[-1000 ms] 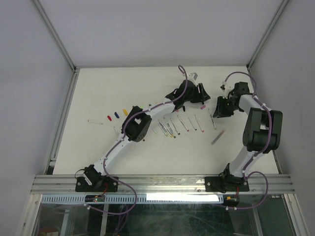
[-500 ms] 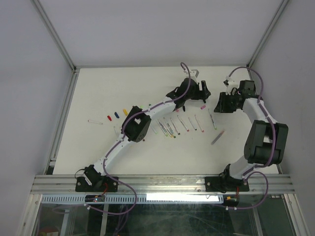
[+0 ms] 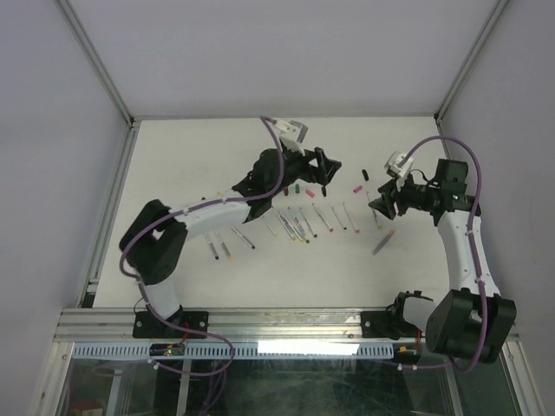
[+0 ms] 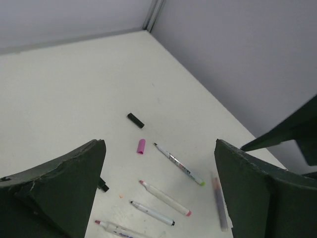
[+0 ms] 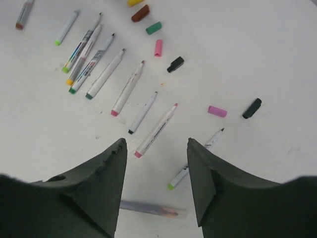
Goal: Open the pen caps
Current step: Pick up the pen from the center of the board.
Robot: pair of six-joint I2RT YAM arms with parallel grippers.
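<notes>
Pen caps lie loose on the white table: a pink cap, a black cap, another black cap, and pink, green and maroon ones. Several uncapped pens lie in a row. A capped greyish pen lies below my right gripper, which is open and empty above the table. My left gripper hangs wide open and empty to the left of the magenta cap and a black cap.
The table's back edge and metal frame post stand behind the caps. Three more pens lie left of the row, close to the left arm's forearm. The capped pen lies apart at the right, near the right arm.
My left arm has swung left, its gripper drawn back from the right one and opened wide. My right gripper has risen and spread its jaws.
</notes>
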